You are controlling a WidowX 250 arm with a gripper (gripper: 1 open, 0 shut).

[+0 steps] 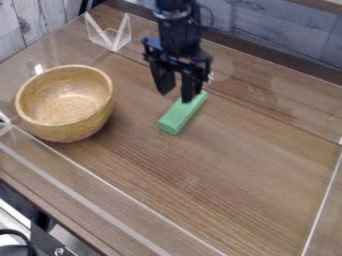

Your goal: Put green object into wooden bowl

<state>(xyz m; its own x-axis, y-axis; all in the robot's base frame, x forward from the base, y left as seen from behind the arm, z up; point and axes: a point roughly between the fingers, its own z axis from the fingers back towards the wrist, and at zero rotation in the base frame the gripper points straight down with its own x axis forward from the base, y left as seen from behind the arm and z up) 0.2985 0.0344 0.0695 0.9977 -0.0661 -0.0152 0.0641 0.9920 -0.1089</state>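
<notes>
Brown wood makes up the table, its bare near part running down to six o'clock in the camera view. At seven o'clock, in the bottom corner off the table's edge, dark cables curl in loops. Farther back, toward nine o'clock, sits the bowl, round, light tan and upright, its mouth facing up; nothing shows inside it. Something white and thin pokes in beside its outer side, at the very edge of the view. Close to the middle of the view lies the block, bright green, flat on the table and outside the bowl, well apart from the bowl's rim on its three o'clock side. The block's long side slants, one end toward one o'clock and the other toward seven. At the block's far end is the gripper, black, reaching down from twelve o'clock. Its fingers are parted and grasp nothing; whether a tip touches the block, I cannot tell. Farthest back, toward eleven o'clock, a white wire-like frame stands near the table's far edge.
</notes>
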